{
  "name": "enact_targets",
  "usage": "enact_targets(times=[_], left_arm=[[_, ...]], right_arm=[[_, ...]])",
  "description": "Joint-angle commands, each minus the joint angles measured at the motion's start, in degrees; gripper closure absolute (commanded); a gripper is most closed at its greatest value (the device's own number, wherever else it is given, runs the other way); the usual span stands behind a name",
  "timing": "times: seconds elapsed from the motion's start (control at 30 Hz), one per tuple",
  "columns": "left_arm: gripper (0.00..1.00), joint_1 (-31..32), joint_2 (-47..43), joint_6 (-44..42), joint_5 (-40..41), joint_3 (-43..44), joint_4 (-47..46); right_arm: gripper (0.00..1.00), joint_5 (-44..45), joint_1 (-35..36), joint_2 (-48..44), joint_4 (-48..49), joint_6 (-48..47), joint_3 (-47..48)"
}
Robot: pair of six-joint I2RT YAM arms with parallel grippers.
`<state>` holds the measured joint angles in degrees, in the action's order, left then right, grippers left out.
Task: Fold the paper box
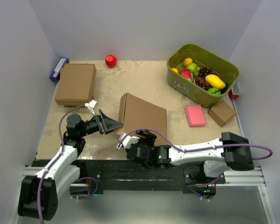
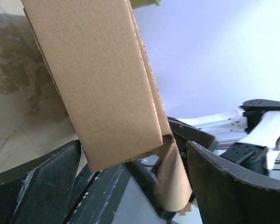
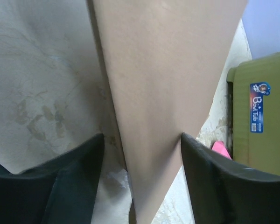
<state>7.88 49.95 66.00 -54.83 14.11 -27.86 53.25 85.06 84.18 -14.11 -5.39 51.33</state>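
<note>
The paper box (image 1: 144,116) stands tilted on the counter (image 1: 107,79) near its near edge, one corner inside the wide-open left claw (image 1: 115,124), a panel between the parted, unclamped right claw (image 3: 142,144).

The paper box (image 1: 142,115) stands mid-table, with the left gripper (image 1: 115,124) at its left end and the right gripper (image 1: 139,136) at its near edge. Far left lies a closed box (image 1: 75,84); far right sits a bin (image 1: 191,91) holding fruit (image 1: 214,81), with a pad (image 1: 195,115) and a cube (image 1: 222,113) just nearer.

- A robot lab test cell: plain white walls (image 1: 144,28) box in a beige table (image 1: 144,79).
- Behind the jaws, a left arm (image 1: 60,161) and right arm (image 1: 196,150) sit bolted to an aluminium rail (image 1: 242,177).
- Beyond the jaws, a green bin (image 1: 224,60) holds fruit (image 1: 215,81).
</note>
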Motion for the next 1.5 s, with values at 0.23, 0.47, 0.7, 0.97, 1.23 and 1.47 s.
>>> enact_targets(times=[0.23,0.47,0.7,0.97,1.23,1.47], left_arm=[[0.01,-0.2,-2.9,12.2,-0.9,-1.8,-13.7],[0.01,0.7,-5.0,14.4,0.5,-3.0,-14.1],[0.01,1.7,-2.8,9.0,2.8,-3.7,-11.1],[0.01,4.2,2.5,8.2,4.1,-1.9,-14.9],[0.01,8.2,7.5,9.7,4.8,-2.1,-20.1],[0.00,8.3,13.0,7.7,5.3,-1.5,-22.7]], right_arm=[[0.05,11.1,0.0,5.7,12.4,4.4,0.1],[0.07,18.7,-1.6,9.5,19.2,6.9,-0.6],[0.15,16.4,-2.7,9.0,23.3,5.7,-2.5],[0.23,19.0,-2.9,10.2,33.4,-0.2,-7.2],[0.36,21.2,-3.8,16.0,50.1,-9.9,-10.5],[0.56,17.9,-3.8,16.3,50.5,-11.1,-11.6]])
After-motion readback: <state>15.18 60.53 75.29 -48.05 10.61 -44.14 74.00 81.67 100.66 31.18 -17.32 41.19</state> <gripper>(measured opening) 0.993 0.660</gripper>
